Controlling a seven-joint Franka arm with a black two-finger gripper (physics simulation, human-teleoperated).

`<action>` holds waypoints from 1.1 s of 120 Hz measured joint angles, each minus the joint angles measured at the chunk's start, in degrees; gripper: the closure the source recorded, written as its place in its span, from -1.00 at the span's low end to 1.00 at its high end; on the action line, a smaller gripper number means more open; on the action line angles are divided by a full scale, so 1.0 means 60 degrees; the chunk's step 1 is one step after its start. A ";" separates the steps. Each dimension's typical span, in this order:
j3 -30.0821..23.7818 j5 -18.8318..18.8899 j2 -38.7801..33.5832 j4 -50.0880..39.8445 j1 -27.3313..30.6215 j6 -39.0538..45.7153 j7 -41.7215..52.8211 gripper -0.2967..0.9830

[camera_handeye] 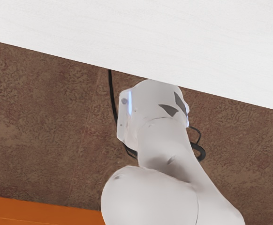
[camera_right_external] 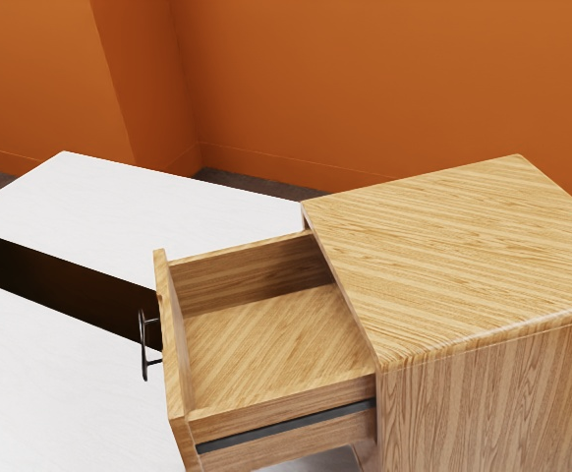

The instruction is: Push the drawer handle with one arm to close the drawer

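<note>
The wooden drawer [camera_right_external: 266, 344] stands well out of its cabinet [camera_right_external: 453, 256], extended toward the exterior view's left. Its inside is bare wood. A thin dark handle [camera_right_external: 144, 344] is fixed upright on the outer face of the drawer front [camera_right_external: 171, 344], with nothing touching it. My hand's camera looks back at the arm's own white links and base, so how the gripper stands relative to the handle cannot be told.
White table surfaces [camera_right_external: 139, 211] lie beside and behind the drawer, with a dark gap between two of them. In the wrist view, a white table edge [camera_handeye: 141, 37] runs above brown floor [camera_handeye: 47, 126], with black cables near the arm's base [camera_handeye: 150, 101].
</note>
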 joint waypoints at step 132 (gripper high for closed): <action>-0.4655 0.0761 -0.3538 -0.5003 -0.0172 0.5107 0.1810 0.49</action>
